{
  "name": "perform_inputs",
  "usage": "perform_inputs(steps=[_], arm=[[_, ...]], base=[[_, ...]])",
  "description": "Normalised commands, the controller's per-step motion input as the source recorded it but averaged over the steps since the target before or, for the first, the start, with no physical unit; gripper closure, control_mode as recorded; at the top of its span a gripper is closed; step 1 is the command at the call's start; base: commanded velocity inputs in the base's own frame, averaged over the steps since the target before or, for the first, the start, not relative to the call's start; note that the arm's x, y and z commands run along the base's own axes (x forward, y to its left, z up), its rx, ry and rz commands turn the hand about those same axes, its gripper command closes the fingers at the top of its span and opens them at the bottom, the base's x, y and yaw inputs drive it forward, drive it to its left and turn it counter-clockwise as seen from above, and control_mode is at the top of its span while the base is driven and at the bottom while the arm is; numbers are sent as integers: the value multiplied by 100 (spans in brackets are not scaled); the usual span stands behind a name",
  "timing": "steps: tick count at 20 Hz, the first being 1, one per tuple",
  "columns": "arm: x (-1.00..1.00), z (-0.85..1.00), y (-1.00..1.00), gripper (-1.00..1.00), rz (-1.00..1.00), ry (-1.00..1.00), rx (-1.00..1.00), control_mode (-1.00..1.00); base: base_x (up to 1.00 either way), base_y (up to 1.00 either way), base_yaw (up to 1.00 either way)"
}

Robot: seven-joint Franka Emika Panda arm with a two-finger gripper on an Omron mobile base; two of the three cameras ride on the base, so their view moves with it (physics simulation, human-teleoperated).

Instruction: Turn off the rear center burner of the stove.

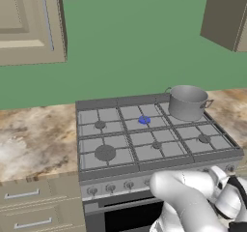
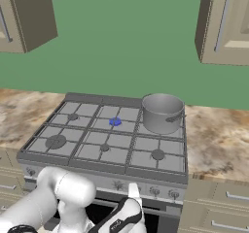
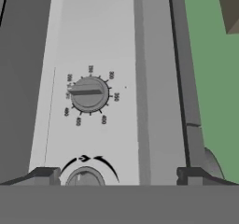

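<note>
Your jaws stand wide before the stove (image 1: 159,178) front, a knob (image 3: 88,94) ahead between them; the rear center burner (image 1: 144,120) glows blue.

On the stove (image 1: 159,144), the rear center burner (image 1: 144,120) was flanked on its right by a pot (image 1: 187,102); knobs (image 1: 110,188) were ranged along the stove's front, cabinets (image 1: 29,23) mounted above.

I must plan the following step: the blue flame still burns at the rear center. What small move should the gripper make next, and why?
Probably ease the open gripper forward onto the knob lying between its fingertips, then close. The rear center burner glows blue, so it is on, and nothing is grasped yet. The numbered dial further along the panel looks like a temperature control, likely not the one.
</note>
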Motion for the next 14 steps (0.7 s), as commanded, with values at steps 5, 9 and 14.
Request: perform_inputs(steps=[5,9,14], arm=[[13,-13,-7,-100,-2,0,0,-100],[16,-9,-7,-100,-1,0,0,-100],[15,-10,-6,-100,-1,0,0,-100]], base=[[0,0,0],[0,0,0],[0,0,0]])
